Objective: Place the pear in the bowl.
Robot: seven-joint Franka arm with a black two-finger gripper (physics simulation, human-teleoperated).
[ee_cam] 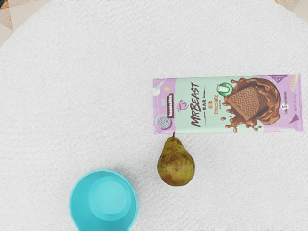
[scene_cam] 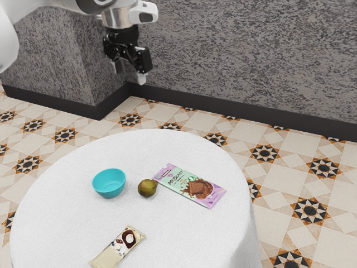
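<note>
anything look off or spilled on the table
Nothing stands out: the teal bowl is upright, the pear lies beside it, and the MrBeast bar and cream-wrapped bar lie flat, with no visible spill or tear.

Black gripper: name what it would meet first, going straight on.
The gripper would probably meet the white cloth-covered table first, though unclear depth leaves the round teal bowl or brownish pear possible.
</note>
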